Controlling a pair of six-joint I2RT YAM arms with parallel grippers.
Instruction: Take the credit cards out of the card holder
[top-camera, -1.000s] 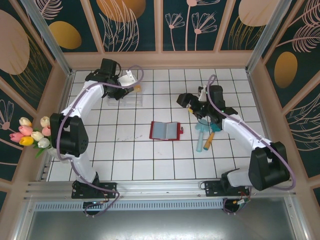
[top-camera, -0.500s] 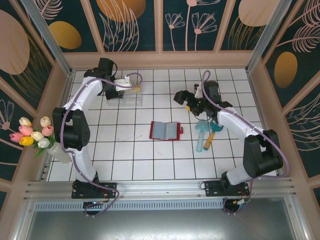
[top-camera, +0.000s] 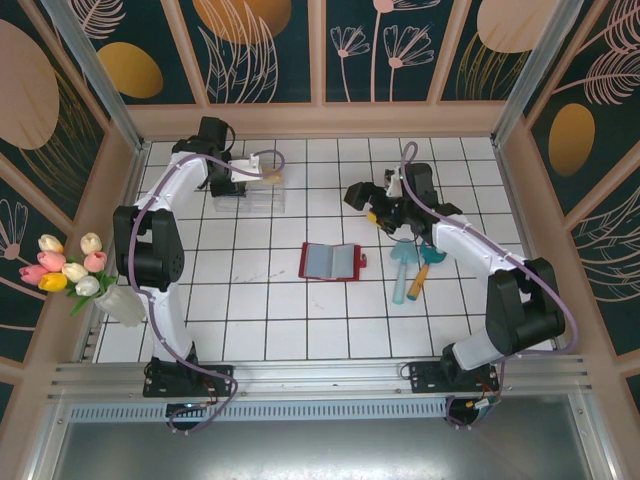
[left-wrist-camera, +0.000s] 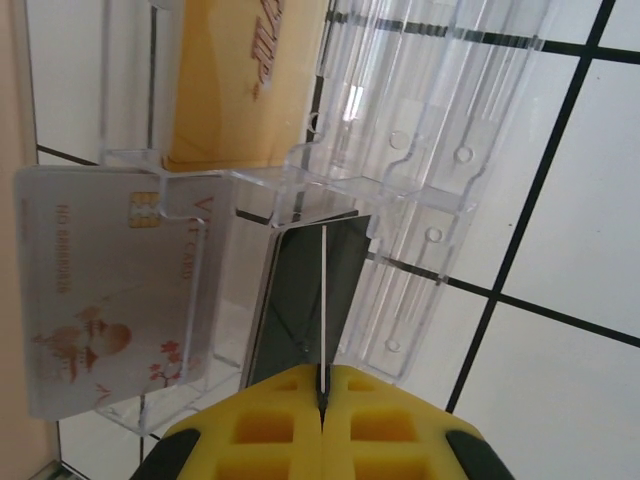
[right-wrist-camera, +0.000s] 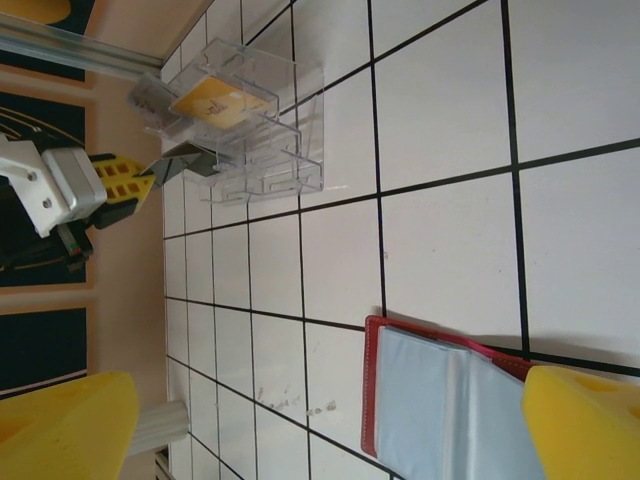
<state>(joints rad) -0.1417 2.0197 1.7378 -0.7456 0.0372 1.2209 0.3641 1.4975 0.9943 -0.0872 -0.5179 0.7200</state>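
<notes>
Holding a thin dark credit card (left-wrist-camera: 324, 290) at the clear plastic box (left-wrist-camera: 430, 150).
My left fingers (left-wrist-camera: 310, 402) clamp it; right fingers (top-camera: 360, 196) spread near the open red card holder (top-camera: 330, 262).

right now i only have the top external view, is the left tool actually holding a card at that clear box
observer: yes. In the left wrist view the left tool is shut on a dark card, seen edge-on, with its far end inside the clear plastic box.
operator: anything in the box already
observer: a greyish card with a chip lies in the compartment beside it, and a tan-orange card in the one beyond.
operator: and the right tool
observer: in the right wrist view the right tool is open and clear of the card holder, which lies open with its grey-blue pockets up.
</notes>
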